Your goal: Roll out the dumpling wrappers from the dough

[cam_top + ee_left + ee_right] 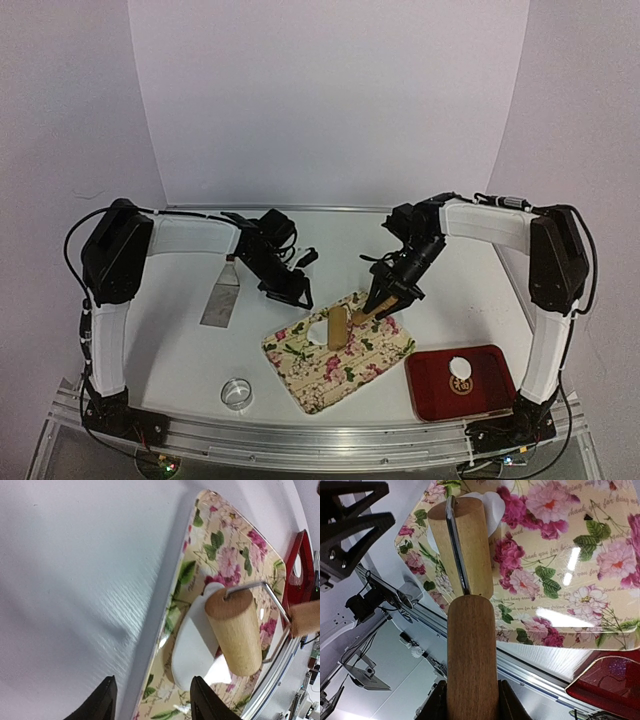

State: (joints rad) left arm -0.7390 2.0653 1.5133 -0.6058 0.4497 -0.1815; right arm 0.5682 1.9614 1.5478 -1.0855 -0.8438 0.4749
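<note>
A white piece of dough (318,325) lies on a floral tray (345,372), partly under the drum of a wooden roller (338,327). My right gripper (380,305) is shut on the roller's wooden handle (472,650), and the drum (465,545) rests across the dough (492,507). My left gripper (298,293) hovers at the tray's far left edge. Its jaws are open and hold nothing (152,702), with the dough (192,650) and drum (235,630) just ahead. One round dumpling wrapper (459,366) lies in a red tray (495,395) at the front right.
A metal scraper (222,300) lies on the table left of the floral tray. A small metal ring cutter (236,392) stands near the front edge. The red tray (610,680) sits close beside the floral tray's right corner.
</note>
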